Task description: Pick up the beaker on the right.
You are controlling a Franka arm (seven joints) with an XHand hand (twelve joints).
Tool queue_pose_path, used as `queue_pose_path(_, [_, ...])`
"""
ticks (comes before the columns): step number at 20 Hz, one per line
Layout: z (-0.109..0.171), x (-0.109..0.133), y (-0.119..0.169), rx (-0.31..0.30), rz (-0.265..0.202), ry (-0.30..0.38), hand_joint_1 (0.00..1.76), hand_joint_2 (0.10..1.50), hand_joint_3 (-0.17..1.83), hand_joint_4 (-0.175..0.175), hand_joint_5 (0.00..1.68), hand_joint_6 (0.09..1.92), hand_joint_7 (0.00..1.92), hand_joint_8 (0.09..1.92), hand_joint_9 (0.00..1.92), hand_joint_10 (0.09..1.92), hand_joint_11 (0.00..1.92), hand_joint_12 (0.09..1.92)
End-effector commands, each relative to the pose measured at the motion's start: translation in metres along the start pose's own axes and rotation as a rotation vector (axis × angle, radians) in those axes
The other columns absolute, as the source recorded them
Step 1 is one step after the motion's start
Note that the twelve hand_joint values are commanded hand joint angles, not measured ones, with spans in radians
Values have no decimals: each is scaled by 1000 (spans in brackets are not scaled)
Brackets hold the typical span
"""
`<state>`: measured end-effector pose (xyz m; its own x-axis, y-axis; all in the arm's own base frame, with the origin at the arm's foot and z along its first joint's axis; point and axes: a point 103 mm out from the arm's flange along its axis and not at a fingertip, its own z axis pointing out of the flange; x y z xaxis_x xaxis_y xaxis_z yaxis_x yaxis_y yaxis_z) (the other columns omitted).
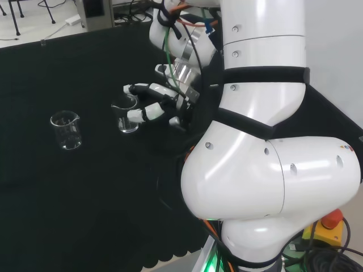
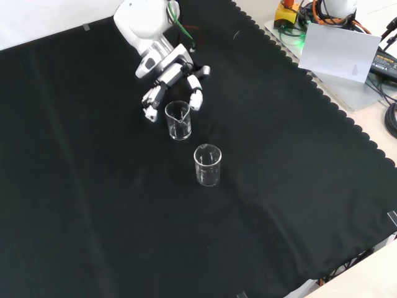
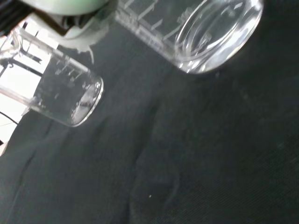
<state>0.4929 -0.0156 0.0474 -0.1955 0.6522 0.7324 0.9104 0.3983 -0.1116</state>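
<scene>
Two clear glass beakers stand upright on the black cloth. In the head view the right beaker (image 1: 126,116) has my hand (image 1: 150,89) reaching in from its right, open, one finger past its rim and another beside its wall. Whether they touch the glass I cannot tell. From the front, that same beaker (image 2: 178,120) stands just below the hand (image 2: 169,76), whose fingertips (image 2: 196,100) flank it. The other beaker (image 1: 66,130) stands apart to the left in the head view, and nearer the camera (image 2: 208,165) in the front view. The wrist view has the close beaker (image 3: 210,32) large and the other beaker (image 3: 65,93) behind.
The arm's white links (image 1: 266,141) take up the right of the head view. In the front view the cloth's scalloped edge (image 2: 322,93) runs down the right, with cables and a grey box (image 2: 338,49) beyond it. Bare black cloth (image 2: 124,217) spreads around both beakers.
</scene>
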Motion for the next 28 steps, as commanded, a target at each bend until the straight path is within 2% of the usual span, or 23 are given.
queue_pose_path(1, [12, 1, 4, -2, 0, 13, 850, 473, 668, -27, 316, 87, 233, 557, 351, 622, 0, 1211])
queue_pose_path(20, [23, 5, 10, -39, 0, 60, 858, 480, 670, -27, 375, 87, 255, 553, 362, 616, 0, 1210])
queue_pose_path(28, [24, 5, 13, -48, 15, 66, 860, 506, 664, -29, 466, 87, 290, 551, 380, 612, 0, 1225])
